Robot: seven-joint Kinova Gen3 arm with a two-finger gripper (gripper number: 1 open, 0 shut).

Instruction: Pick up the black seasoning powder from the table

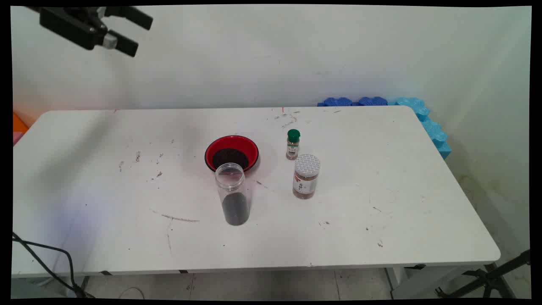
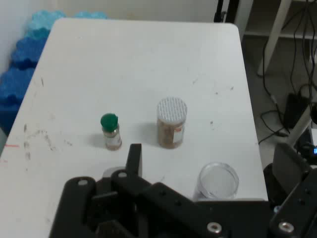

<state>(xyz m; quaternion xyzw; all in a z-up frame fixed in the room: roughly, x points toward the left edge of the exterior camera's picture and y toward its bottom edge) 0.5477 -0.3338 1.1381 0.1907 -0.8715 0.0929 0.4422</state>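
My end effector (image 1: pixel 142 31) hangs high over the worktop (image 1: pixel 381 203), fingers apparently apart and empty, well above the red bowl (image 1: pixel 231 152) and clear jar (image 1: pixel 232 195).

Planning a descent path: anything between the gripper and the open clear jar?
Nothing visible. The gripper hangs open, high at the upper left, with only air and bare table beneath. The clear jar stands in front of the red bowl; the two spice jars are off to its right.
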